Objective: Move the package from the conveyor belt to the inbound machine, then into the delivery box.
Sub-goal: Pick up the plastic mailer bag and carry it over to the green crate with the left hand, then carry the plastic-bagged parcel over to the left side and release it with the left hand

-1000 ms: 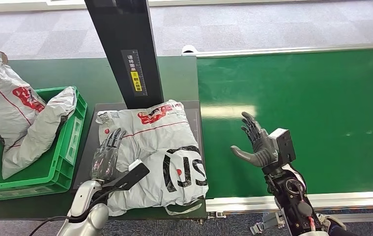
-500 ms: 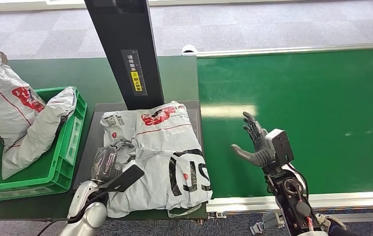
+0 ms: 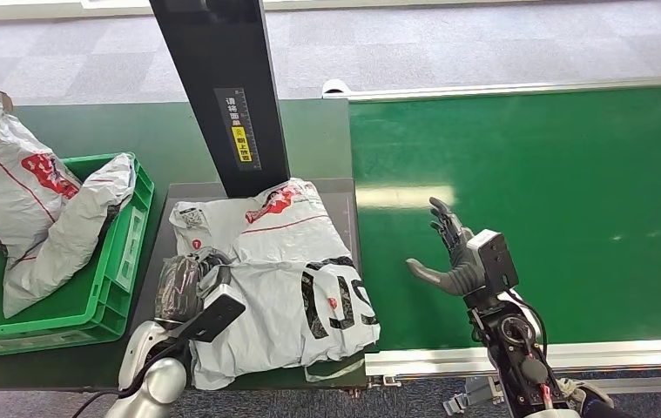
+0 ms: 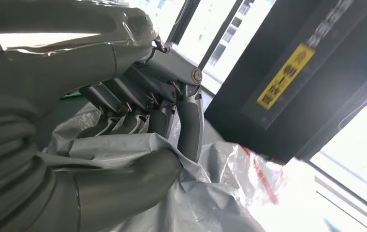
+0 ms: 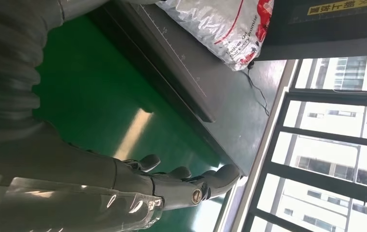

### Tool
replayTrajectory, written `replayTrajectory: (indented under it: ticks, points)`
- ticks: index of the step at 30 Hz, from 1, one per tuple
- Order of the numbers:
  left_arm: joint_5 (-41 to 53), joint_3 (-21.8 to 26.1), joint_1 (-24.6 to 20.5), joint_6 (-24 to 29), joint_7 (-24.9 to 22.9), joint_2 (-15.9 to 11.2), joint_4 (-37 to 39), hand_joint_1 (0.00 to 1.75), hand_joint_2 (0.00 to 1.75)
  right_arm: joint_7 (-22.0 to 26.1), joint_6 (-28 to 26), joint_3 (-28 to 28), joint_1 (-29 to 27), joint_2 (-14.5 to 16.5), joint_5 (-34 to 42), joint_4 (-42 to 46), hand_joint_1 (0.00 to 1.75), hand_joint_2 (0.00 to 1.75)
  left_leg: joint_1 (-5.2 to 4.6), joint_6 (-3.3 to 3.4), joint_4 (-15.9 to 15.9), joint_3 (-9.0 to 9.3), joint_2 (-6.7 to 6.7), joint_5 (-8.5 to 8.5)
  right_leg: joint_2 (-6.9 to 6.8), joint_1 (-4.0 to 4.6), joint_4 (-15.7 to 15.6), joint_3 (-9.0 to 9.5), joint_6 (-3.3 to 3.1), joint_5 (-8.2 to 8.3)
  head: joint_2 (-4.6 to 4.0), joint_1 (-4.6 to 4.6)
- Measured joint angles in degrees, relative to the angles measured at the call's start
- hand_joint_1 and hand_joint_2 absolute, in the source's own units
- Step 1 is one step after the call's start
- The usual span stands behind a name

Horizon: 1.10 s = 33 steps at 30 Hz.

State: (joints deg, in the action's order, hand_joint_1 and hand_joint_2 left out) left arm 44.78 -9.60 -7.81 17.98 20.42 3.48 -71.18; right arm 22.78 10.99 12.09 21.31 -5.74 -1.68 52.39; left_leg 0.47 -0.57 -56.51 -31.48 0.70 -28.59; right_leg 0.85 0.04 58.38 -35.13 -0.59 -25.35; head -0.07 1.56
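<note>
A grey plastic package with red and black print lies on the dark platform of the inbound machine, under its black post. My left hand grips the package's left edge; the left wrist view shows the fingers and thumb curled around a fold of the package. My right hand hovers open above the green conveyor belt, right of the package and apart from it; the right wrist view shows that hand with fingers spread and the package beyond.
A green delivery box stands at the left on the dark green table, holding grey packages. The belt's metal rim runs along the near side.
My left hand's fingers have curled from flat on the package to a grip on its left edge. The package has bunched and shifted slightly. The right hand has barely moved.
</note>
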Motion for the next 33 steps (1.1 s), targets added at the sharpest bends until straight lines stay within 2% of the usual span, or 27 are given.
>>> replayTrajectory:
  ticks: [3, 10, 16, 20, 23, 26, 33]
  points:
    - [-2.3, 0.4, 0.1, 2.5, 3.1, 0.3, -1.5, 1.75, 1.75, 0.2, 0.0, -0.1, 0.0, 0.1, -0.3, 0.0, 0.00, 1.75, 0.00, 0.00, 0.0, 0.00, 0.00, 0.00, 0.00, 0.00, 0.0, 0.00, 0.00, 0.00, 0.00, 0.00]
    - [-10.4, 1.0, 0.7, 11.2, 14.3, 1.4, -8.1, 1.75, 1.75, 0.8, 0.0, -0.9, -0.4, 0.1, -0.3, 0.0, 0.00, 1.75, 0.00, 0.00, 0.0, 0.00, 0.00, 0.00, 0.00, 0.00, 0.0, 0.00, 0.00, 0.00, 0.00, 0.01]
    - [-13.7, 1.2, 1.4, 17.6, 18.7, 1.9, -13.9, 1.75, 1.75, 1.0, 0.0, -1.1, -0.7, -0.1, 0.2, 0.0, 0.00, 1.75, 0.00, 0.00, 0.0, 0.01, -0.01, 0.00, 0.01, 0.00, 0.0, 0.00, 0.00, 0.00, 0.00, 0.01]
    - [-10.5, 2.8, 1.9, 21.0, 19.5, 2.9, -20.3, 1.75, 1.75, 1.0, -0.1, -1.1, -0.7, -0.3, 0.7, 0.0, 0.00, 1.75, 0.00, 0.00, 0.0, 0.00, 0.00, 0.00, -0.01, 0.00, 0.0, 0.00, 0.00, 0.00, 0.00, -0.01]
    - [-6.0, 6.5, 1.8, 21.1, 19.5, 4.7, -24.4, 1.75, 1.75, 1.0, -0.3, -1.1, -0.7, -0.4, 0.8, 0.0, 0.00, 1.75, 0.00, 0.00, 0.0, 0.00, -0.02, 0.00, 0.00, 0.00, 0.0, 0.00, 0.00, 0.00, 0.00, -0.01]
    - [-3.2, 12.5, 1.5, 21.1, 19.5, 6.7, -27.2, 1.75, 1.75, 1.0, -0.6, -1.1, -0.9, -0.4, 0.8, 0.0, 0.00, 1.75, 0.00, 0.00, 0.0, 0.02, -0.02, 0.00, 0.01, 0.00, 0.0, 0.00, 0.00, 0.00, 0.00, 0.00]
    - [-10.8, 27.9, -0.8, 21.1, 19.5, 9.8, -30.2, 1.75, 1.75, 1.0, -1.5, -1.1, -1.4, -0.3, 0.5, 0.1, 0.00, 1.75, 0.03, -0.02, 0.0, 0.00, -0.02, 0.01, 0.00, 0.04, 0.0, 0.01, -0.01, 0.00, 0.00, 0.00]
